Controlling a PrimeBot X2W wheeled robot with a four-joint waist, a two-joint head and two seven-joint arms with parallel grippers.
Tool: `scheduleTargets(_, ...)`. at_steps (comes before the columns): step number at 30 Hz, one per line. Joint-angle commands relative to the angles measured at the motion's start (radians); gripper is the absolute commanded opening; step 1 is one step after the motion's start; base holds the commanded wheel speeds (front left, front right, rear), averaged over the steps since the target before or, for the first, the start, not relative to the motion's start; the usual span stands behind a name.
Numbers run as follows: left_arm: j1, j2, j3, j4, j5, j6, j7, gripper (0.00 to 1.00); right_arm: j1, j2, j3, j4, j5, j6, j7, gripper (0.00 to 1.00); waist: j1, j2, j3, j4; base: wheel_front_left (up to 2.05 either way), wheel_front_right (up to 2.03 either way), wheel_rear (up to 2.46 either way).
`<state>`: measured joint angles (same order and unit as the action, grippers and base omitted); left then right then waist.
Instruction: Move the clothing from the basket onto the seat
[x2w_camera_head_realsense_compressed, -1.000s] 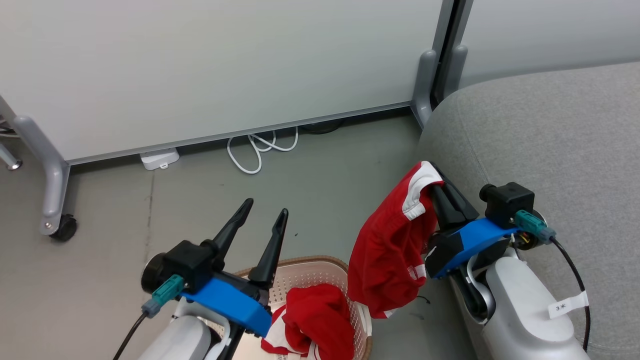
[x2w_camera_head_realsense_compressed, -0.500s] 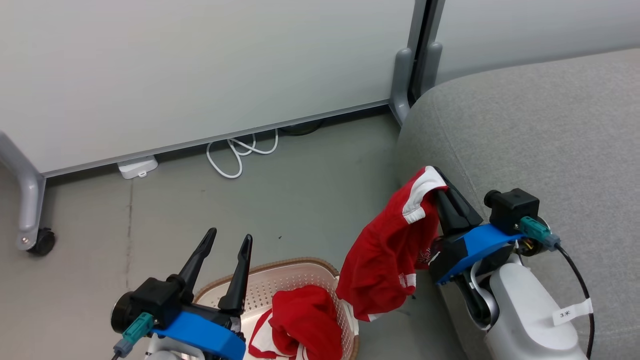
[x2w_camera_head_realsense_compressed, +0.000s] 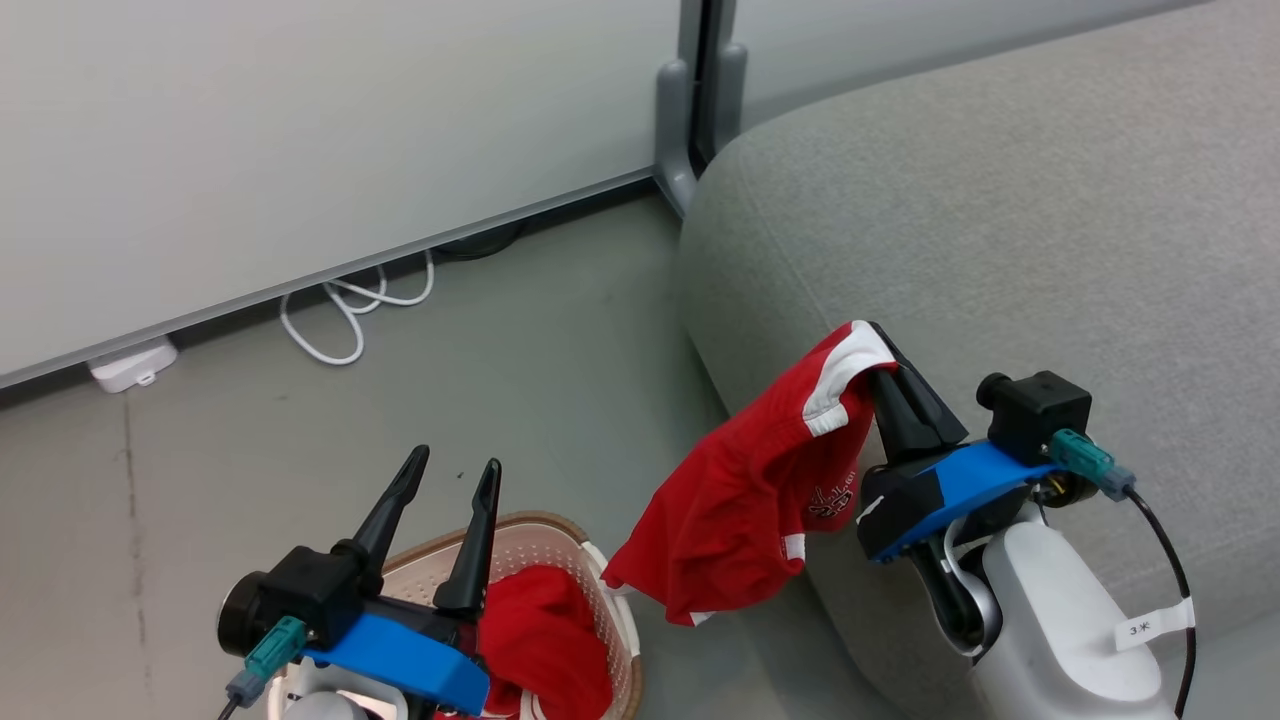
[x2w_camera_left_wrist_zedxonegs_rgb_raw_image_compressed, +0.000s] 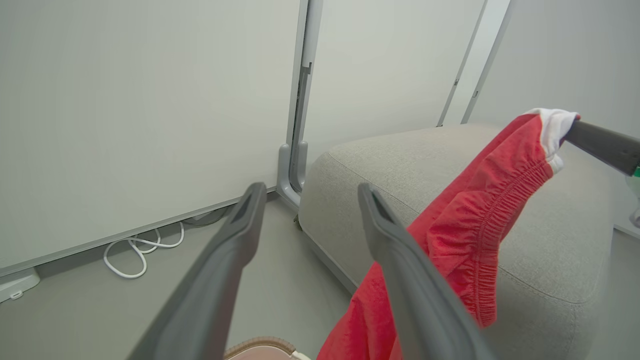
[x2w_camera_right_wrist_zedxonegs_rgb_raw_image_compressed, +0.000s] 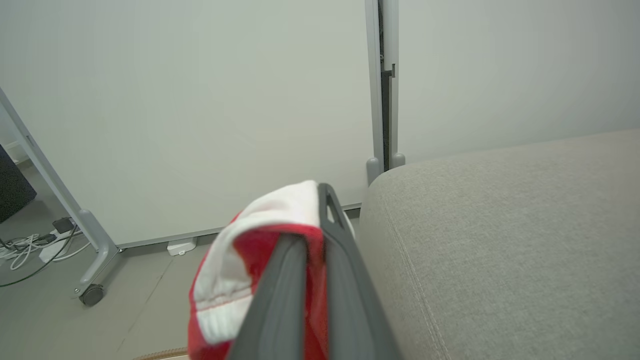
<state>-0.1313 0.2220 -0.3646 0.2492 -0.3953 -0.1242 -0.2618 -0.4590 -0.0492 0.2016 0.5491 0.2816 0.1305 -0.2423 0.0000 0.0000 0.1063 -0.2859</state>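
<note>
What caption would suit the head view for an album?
Right end effector holds a red garment by the sofa; another lies in the basket.

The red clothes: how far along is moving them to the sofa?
Done: the first garment is out of the basket. In hand: the right gripper holds it beside the sofa, not yet laid down. Left: the second garment sits in the basket; left gripper open.

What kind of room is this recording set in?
Probably an office or lab corner staged as a living space: white partition panels, a grey sofa, and a loose white cable on the bare grey floor.
</note>
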Motion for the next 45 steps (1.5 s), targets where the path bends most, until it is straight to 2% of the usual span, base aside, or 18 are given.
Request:
scheduleTargets(1, -0.016, 0.006, 0.007, -0.003, 0.007, -0.007, -0.005, 1.0, 0.01, -0.002, 0.002, -0.01, 0.007, 0.0, -0.004, 0.0, 0.0, 0.0, 0.021, -0.05, 0.0, 0.0, 0.0)
scheduleTargets(13, -0.04, 0.015, 0.003, -0.015, 0.021, -0.009, -0.005, 1.0, 0.04, -0.002, -0.015, -0.042, 0.025, 0.0, -0.014, 0.0, 0.0, 0.0, 0.052, -0.164, 0.0, 0.0, 0.0)
scheduleTargets(27, -0.057, 0.022, -0.016, -0.025, 0.027, -0.009, -0.005, 1.0, 0.014, -0.002, -0.037, -0.05, 0.019, 0.0, -0.018, 0.0, 0.0, 0.0, 0.078, -0.167, 0.0, 0.0, 0.0)
scheduleTargets(32, -0.072, 0.03, -0.014, -0.036, 0.034, -0.009, -0.005, 1.0, -0.08, -0.002, -0.098, -0.035, 0.008, 0.0, -0.012, 0.0, 0.0, 0.0, 0.113, -0.157, 0.0, 0.0, 0.0)
scheduleTargets(39, -0.122, 0.05, -0.036, -0.067, 0.046, -0.006, -0.005, 1.0, -0.31, -0.005, -0.244, -0.043, -0.079, 0.0, 0.021, 0.0, 0.0, 0.0, 0.211, -0.124, 0.0, 0.0, 0.0)
scheduleTargets(45, -0.194, 0.066, -0.049, -0.11, 0.056, -0.006, -0.005, 1.0, -0.509, -0.091, -0.392, -0.077, -0.134, 0.0, 0.066, 0.0, 0.0, 0.0, 0.34, -0.079, 0.0, 0.0, 0.0)
